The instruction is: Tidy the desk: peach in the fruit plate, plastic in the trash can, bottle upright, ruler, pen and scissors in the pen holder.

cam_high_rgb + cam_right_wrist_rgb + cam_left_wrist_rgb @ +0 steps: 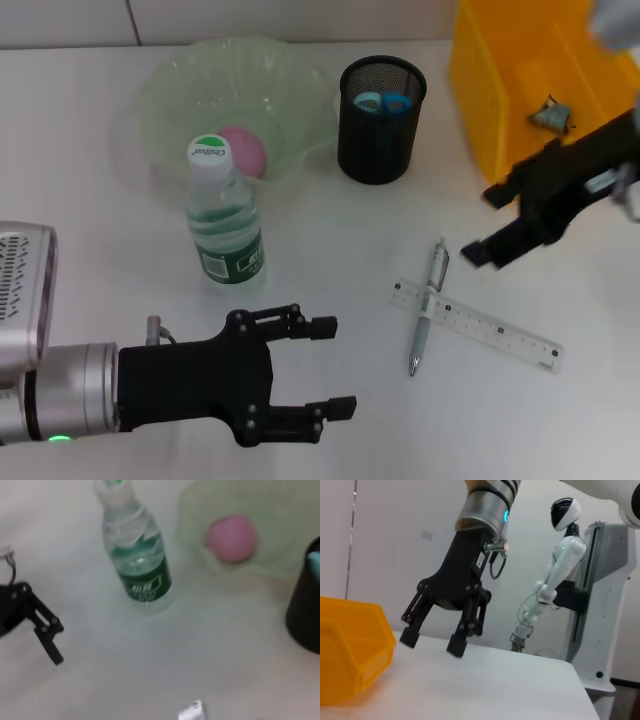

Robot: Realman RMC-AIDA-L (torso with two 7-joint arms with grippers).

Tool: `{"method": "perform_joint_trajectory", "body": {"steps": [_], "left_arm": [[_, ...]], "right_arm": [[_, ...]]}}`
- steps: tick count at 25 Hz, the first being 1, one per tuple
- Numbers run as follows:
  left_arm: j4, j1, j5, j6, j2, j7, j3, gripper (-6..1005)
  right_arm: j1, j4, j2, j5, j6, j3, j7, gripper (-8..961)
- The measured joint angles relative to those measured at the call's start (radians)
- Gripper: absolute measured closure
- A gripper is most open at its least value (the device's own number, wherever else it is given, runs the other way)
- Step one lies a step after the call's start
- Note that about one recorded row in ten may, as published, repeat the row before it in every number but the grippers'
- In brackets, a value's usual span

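Mostly done: plastic (551, 114) sits in the bin (500, 90), peach (243, 150) in the plate (180, 90), bottle (224, 215) upright, scissors (382, 102) in the holder (380, 135). Left: ruler (490, 328) and pen (426, 310), crossed on the desk. Both grippers, left (335, 366) and right (485, 224), hover empty, jaws apart.

the white table (330, 240) carries a green glass fruit plate (180, 90), upright plastic bottle (225, 225), black mesh pen holder (380, 130), yellow plastic bin (500, 100), clear ruler (490, 330) and silver pen (428, 310).
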Motion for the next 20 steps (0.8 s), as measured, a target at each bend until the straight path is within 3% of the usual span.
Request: {"method": "perform_joint_trajectory", "body": {"steps": [1, 6, 20], "left_arm": [[0.006, -0.003, 0.023, 0.003, 0.0, -0.022, -0.005, 216], [0.01, -0.004, 0.029, 0.013, 0.002, -0.032, -0.013, 216], [0.008, -0.004, 0.029, 0.017, 0.004, -0.032, -0.017, 216]], "right_arm": [[0.001, 0.024, 0.004, -0.012, 0.051, -0.079, 0.0, 125], [0.022, 0.12, 0.005, -0.014, 0.156, -0.208, 0.01, 126], [0.076, 0.296, 0.012, 0.008, 0.304, -0.281, 0.036, 129]]}}
